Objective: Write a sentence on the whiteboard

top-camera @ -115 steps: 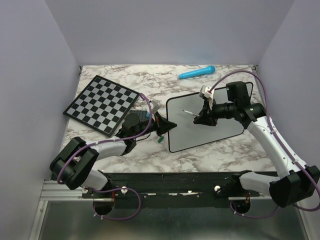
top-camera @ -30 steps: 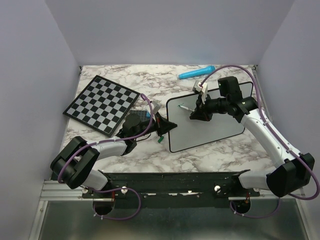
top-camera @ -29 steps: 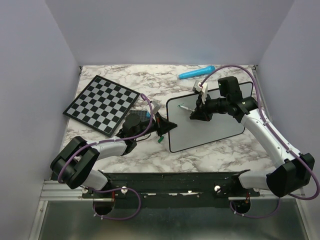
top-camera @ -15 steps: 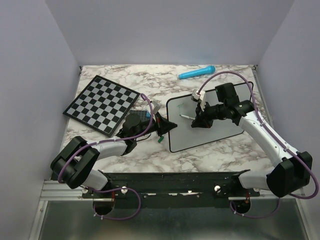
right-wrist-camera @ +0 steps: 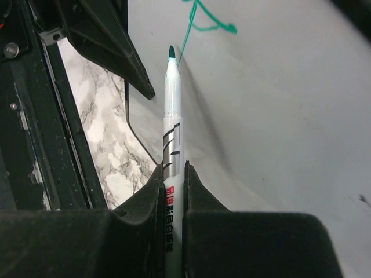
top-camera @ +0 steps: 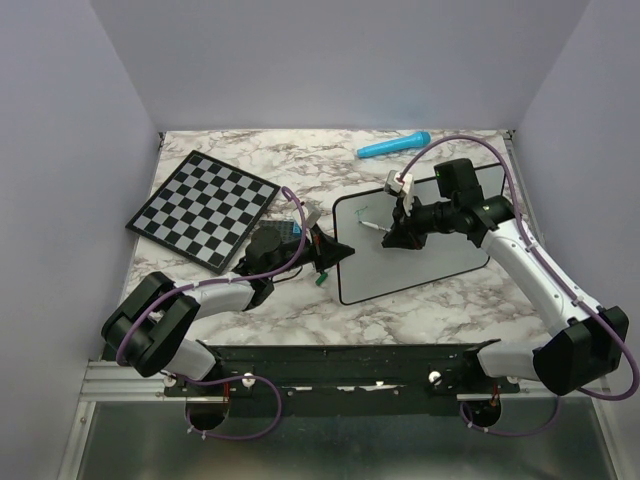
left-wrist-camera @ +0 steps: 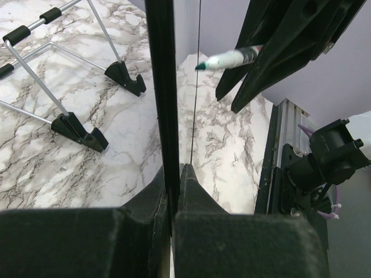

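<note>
Teal strokes [right-wrist-camera: 204, 21] mark the whiteboard [top-camera: 432, 266]. Our right claw [right-wrist-camera: 173, 174] grips the marker [right-wrist-camera: 173, 110]; our left claw [left-wrist-camera: 173, 174] clamps the whiteboard's edge.

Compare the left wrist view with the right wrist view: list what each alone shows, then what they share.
Left wrist only: wire legs with black feet, a metal rail, and the whiteboard seen edge-on, its black frame between the shut left jaws. Right wrist only: teal strokes of the sentence and the print on the barrel of the marker. Both: the marker held in the right jaws, the whiteboard and the marble table.
</note>
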You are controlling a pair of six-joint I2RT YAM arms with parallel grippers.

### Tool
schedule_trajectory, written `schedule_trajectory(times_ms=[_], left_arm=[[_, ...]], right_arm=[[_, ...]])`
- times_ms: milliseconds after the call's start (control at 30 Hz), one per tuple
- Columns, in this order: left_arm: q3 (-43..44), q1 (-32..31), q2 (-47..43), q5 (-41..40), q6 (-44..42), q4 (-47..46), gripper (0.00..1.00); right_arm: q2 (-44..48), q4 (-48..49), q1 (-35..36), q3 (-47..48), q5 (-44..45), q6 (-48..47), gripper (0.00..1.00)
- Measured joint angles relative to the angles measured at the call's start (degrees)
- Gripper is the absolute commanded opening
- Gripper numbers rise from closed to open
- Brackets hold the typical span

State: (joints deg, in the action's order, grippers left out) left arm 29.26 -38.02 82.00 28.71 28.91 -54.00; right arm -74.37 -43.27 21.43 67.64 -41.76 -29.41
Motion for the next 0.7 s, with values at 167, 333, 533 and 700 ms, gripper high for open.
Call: schedule_trajectory(times_ms=[167, 333, 533, 700], left_arm=[[0.0, 0.0, 0.0, 0.0, 0.0, 0.0, 0.00], [0.0, 0.0, 0.0, 0.0, 0.0, 0.0, 0.00], [0.0, -0.1, 0.0, 0.0, -0.1, 0.0, 0.00], [0.0, -0.1, 0.0, 0.0, -0.2, 0.0, 0.00]], right_arm=[[0.0, 0.3, 0.0, 1.2, 0.0, 0.7, 0.01], [0.0, 0.3, 0.0, 1.2, 0.0, 1.4, 0.01], [-0.3, 0.3, 0.0, 1.2, 0.1, 1.9, 0.01], [-0.7, 0.3, 0.0, 1.2, 0.6, 2.4, 0.00]])
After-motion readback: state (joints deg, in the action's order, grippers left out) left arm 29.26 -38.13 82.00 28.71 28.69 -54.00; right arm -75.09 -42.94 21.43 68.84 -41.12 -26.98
